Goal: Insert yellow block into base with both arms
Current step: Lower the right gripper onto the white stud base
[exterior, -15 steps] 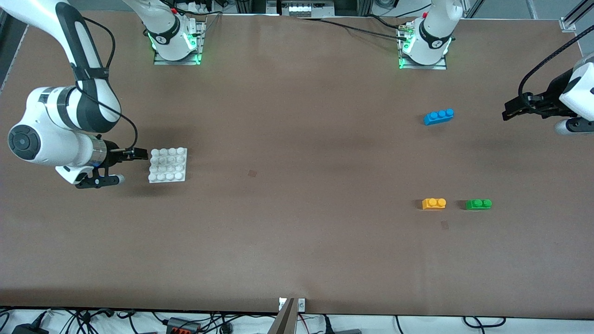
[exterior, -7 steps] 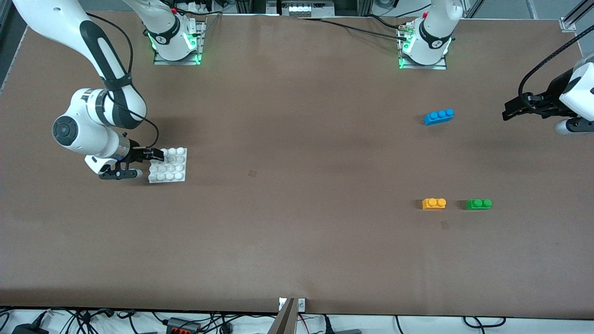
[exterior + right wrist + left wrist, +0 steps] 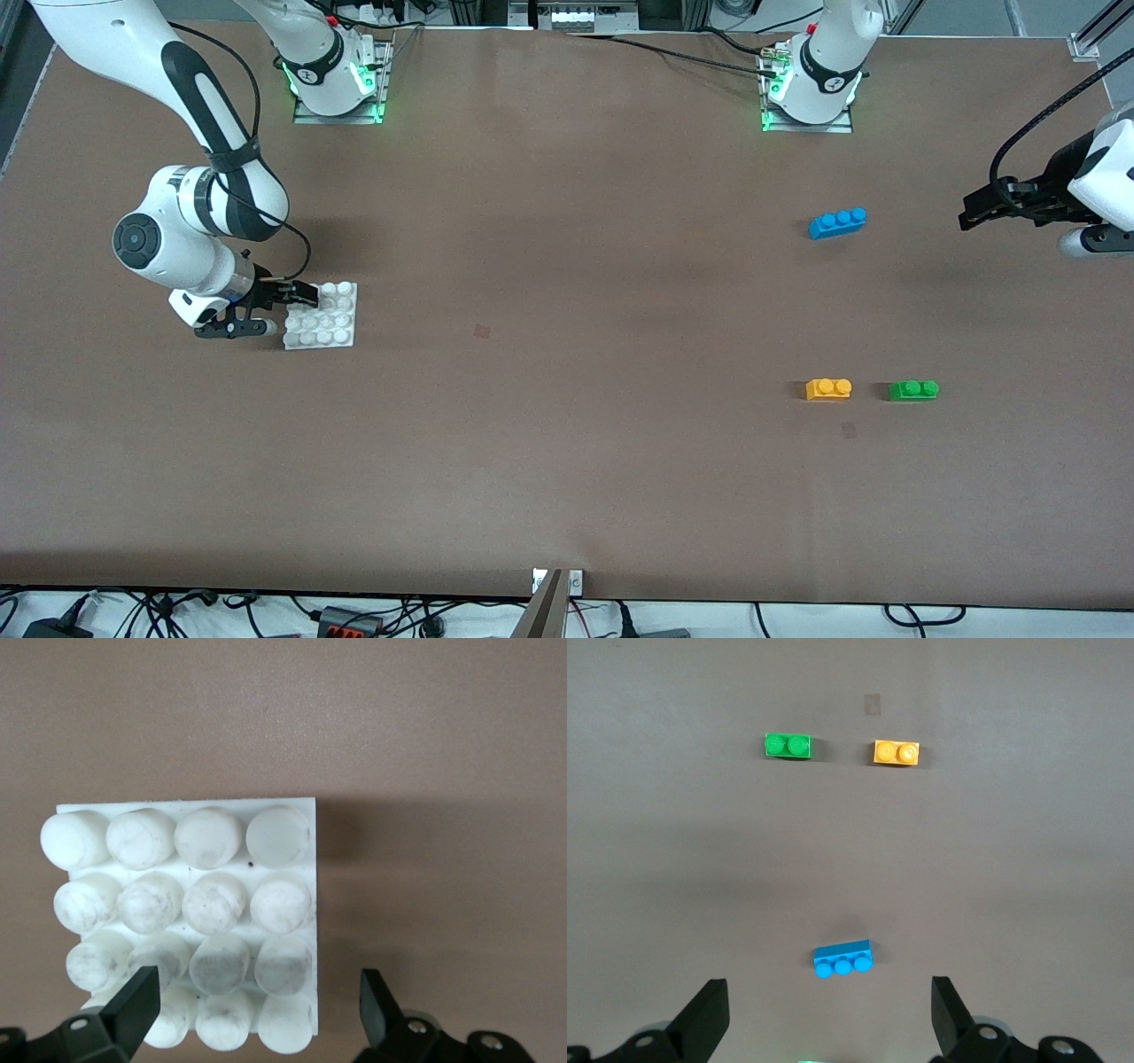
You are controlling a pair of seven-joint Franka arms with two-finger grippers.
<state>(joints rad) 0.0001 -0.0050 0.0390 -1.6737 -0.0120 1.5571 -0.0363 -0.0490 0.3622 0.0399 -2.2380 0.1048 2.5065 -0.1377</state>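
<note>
a brown desk (image 3: 567,372) seen from a high camera, with two white robot arms reaching in from their bases along its upper edge. the right gripper (image 3: 285,307) sits low at the edge of the white studded base (image 3: 330,317), which lies flat on the desk toward the right arm's end. in the right wrist view the base (image 3: 190,912) shows its four-by-four grid of round studs, and the two black fingers (image 3: 133,1005) are spread open, one over the plate's edge row of studs and the other over bare desk just beside the plate, not closed on it. the left gripper (image 3: 974,213) hangs in the air over the left arm's end of the desk, its fingers (image 3: 709,1019) open wide and holding nothing. the yellow block (image 3: 828,388) lies on the desk toward the left arm's end, well apart from the base, studs up. a green two-stud brick (image 3: 913,390) lies near it, a little closer to the left arm's end. a blue three-stud brick (image 3: 837,222) lies farther from the front camera than both. the left wrist view shows the same three: yellow block (image 3: 897,752), green brick (image 3: 788,746), blue brick (image 3: 842,959).
</note>
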